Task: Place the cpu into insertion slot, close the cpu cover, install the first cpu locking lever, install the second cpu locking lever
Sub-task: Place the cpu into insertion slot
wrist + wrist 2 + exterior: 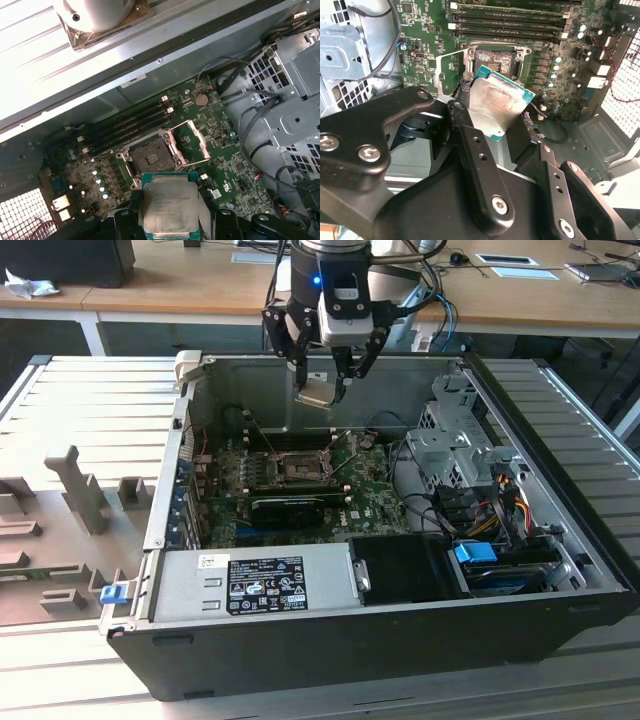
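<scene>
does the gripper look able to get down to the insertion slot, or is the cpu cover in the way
Probably yes. The gripper, shut on the cpu, hangs above the open case; the insertion slot lies bare, with the cpu cover swung up beside it, and nothing seems to stand between.

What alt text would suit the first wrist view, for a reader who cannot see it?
The hand holds a square silvery chip in the foreground. Beyond it, a square socket lies open and empty on a green motherboard inside a computer case. The socket's metal cover is flipped up beside it.
</scene>
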Motion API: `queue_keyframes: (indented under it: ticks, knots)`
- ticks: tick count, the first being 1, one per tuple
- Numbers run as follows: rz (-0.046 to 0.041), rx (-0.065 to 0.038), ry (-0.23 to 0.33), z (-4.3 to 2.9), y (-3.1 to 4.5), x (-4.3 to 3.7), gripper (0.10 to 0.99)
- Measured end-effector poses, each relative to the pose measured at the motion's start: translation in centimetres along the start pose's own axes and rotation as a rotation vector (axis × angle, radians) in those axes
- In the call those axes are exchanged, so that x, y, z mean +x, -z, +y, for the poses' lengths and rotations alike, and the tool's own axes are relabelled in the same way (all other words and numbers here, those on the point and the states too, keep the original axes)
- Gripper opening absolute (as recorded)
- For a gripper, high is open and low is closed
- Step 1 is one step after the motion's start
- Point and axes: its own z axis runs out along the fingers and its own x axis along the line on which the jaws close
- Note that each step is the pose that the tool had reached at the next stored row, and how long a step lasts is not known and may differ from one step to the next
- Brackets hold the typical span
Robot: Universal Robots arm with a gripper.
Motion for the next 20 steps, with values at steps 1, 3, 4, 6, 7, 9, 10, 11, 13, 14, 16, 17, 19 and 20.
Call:
queue_keyframes:
  ticks: [1,3,4,6,7,9,10,11,13,14,16,17,19,20]
  knots:
    - [-0.0008,0.0,-0.009,0.0,0.0,0.0,0.533]
    - [-0.0027,-0.001,-0.03,0.0,-0.01,0.0,0.533]
    - [-0.0032,-0.001,-0.036,0.0,-0.02,0.0,0.533]
    - [-0.0051,-0.001,-0.058,0.0,-0.04,0.0,0.533]
    - [-0.0061,-0.002,-0.07,0.0,-0.05,0.0,0.533]
    - [-0.01,-0.002,-0.114,-0.01,-0.09,0.0,0.533]
    - [-0.0118,-0.003,-0.135,-0.01,-0.11,0.0,0.533]
    - [-0.0126,-0.003,-0.145,-0.01,-0.13,0.0,0.533]
    - [-0.016,-0.004,-0.184,-0.02,-0.16,0.0,0.533]
    - [-0.0179,-0.004,-0.206,-0.02,-0.2,0.0,0.533]
    - [-0.0223,-0.005,-0.256,-0.02,-0.29,0.0,0.533]
    - [-0.0246,-0.005,-0.283,-0.03,-0.34,0.0,0.533]
    - [-0.0293,-0.007,-0.337,-0.04,-0.43,-0.01,0.533]
    - [-0.0309,-0.007,-0.356,-0.04,-0.49,-0.01,0.533]
